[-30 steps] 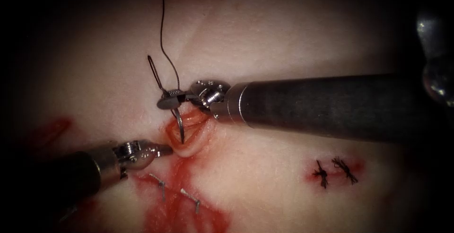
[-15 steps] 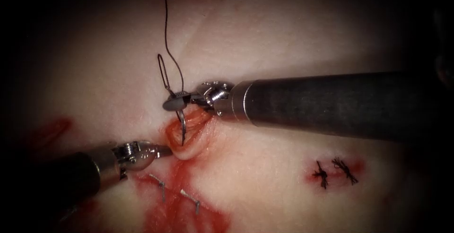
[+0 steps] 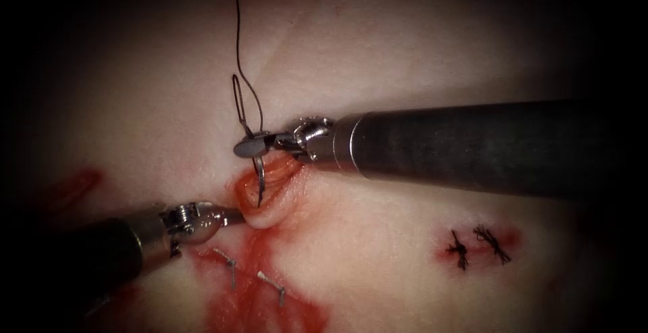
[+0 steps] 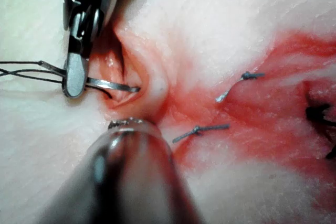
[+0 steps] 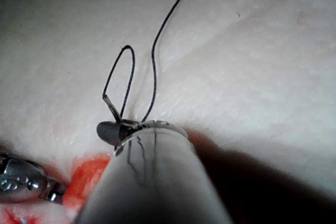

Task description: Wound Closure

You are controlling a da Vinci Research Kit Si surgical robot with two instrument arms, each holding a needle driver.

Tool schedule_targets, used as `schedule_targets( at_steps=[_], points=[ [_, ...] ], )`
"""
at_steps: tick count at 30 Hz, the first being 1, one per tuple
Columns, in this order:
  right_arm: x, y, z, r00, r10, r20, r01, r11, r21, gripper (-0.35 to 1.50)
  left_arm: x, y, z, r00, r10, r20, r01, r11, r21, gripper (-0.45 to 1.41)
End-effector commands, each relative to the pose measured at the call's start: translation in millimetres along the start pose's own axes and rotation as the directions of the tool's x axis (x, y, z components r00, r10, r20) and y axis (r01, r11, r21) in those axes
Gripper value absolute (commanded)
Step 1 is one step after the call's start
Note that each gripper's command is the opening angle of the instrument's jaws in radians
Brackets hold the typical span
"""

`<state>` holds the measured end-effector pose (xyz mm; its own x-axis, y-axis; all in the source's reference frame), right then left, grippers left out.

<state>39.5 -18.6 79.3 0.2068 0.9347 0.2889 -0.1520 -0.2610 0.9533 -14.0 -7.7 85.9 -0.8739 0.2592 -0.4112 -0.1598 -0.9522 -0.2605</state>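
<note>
Tissue (image 3: 405,252) lies under both tools, its cut (image 3: 266,194) gaping as a red, raised pocket near the middle of the endoscope view. The right end effector (image 3: 251,146) comes in from the right on its long dark shaft and has its jaws pressed together on the needle (image 3: 258,183), gripping it near the thread end of its curve. From that grip the needle curves down into the open cut, its point resting against the red inner wall; whether the tip has entered the tissue cannot be told. Thread (image 3: 236,29) runs from the needle's tail, makes a small narrow loop just above the jaws, then climbs away across the pale surface. The left end effector (image 3: 233,217) sits at the cut's left lip, its jaws pinching the raised tissue edge there. Red fluid (image 3: 250,299) spreads below the cut, and two short cut ends of thread (image 3: 273,286) lie in it. Two dark knots (image 3: 476,245) sit close together to the right of the cut.
</note>
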Motion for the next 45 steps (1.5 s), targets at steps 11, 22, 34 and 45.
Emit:
schedule_targets(
  at_steps=[11,22,34,45],
  points=[
    [-2.3,-0.2,2.4,0.999,0.022,0.046,-0.023,1.000,0.020,-0.35,0.2,-0.2,0.9,1.000,-0.005,-0.001,0.005,1.000,0.000,-0.45],
    [-3.4,-1.0,3.1,0.997,0.038,0.074,-0.038,0.999,0.000,-0.35,0.2,-0.2,0.9,1.000,-0.006,-0.001,0.006,1.000,0.000,-0.45],
    [3.9,-1.8,0.7,0.891,-0.278,-0.360,0.303,0.953,0.012,1.47,0.5,0.1,0.8,1.000,-0.009,0.000,0.009,1.000,0.000,-0.45],
    [7.8,-0.7,-4.0,0.777,-0.471,-0.417,0.460,0.878,-0.134,1.48,1.5,0.2,-0.5,0.998,0.039,-0.044,-0.039,0.999,0.009,-0.45]
  ],
)
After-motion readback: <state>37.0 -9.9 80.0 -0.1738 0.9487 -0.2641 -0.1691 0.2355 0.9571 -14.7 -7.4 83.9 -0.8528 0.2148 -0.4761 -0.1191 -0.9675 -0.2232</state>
